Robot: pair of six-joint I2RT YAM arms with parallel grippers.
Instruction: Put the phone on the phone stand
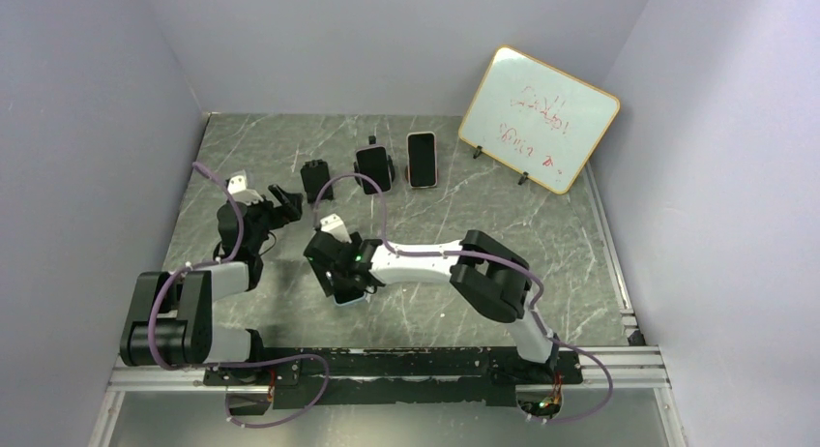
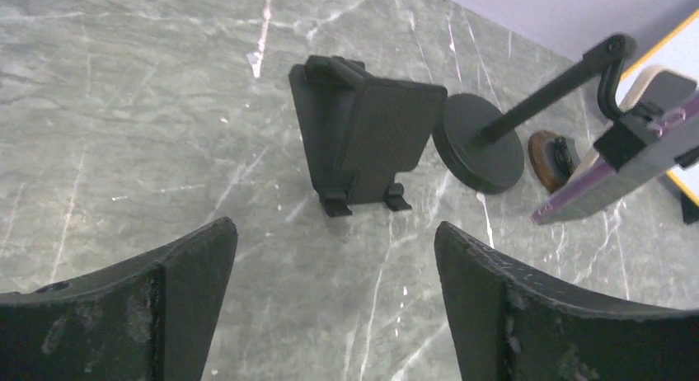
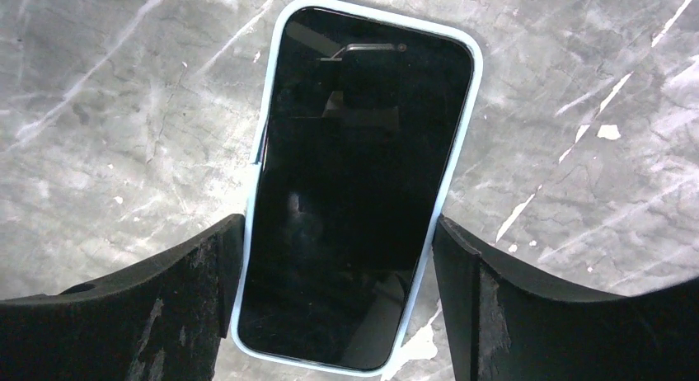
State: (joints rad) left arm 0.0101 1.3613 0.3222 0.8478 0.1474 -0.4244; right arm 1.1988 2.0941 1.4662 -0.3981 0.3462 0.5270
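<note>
While the right gripper hangs low over the phone, table: grey marbled top (image 1: 580, 234) that carries everything.
Whiteboard: it leans at the far right (image 1: 538, 118), well apart from both grippers.
Left gripper: (image 2: 334, 249) jaws wide, with only bare table between them.
Right gripper: (image 3: 336, 249) one finger stands at each long edge of the phone. I cannot tell whether they press it or only stand beside it.
Phone stand: (image 2: 363, 134) black, empty and upright, ahead of the left gripper, beyond its fingertips.
Phone: (image 3: 354, 183) light blue case, screen up, flat on the table, directly under the right gripper and between its fingers.
Risk, grip: the fingers meet only the thin edges of the case. I judge that the phone may slip or tilt in the lift if the squeeze is weak or off centre.
Risk, placing: the stand looks light. A phone that comes in too low could push it back or knock it into the neighbour stand (image 2: 482, 146) just beside it.
Left wrist view only: the two small hooks at the foot of the stand, and the neighbour's round base and thin arm.
Right wrist view only: how the fingers sit at the phone's edges. In the top view the gripper covers most of the phone.
Top view only: both arms together, and the stand well apart from the right gripper, farther back and to its left.
</note>
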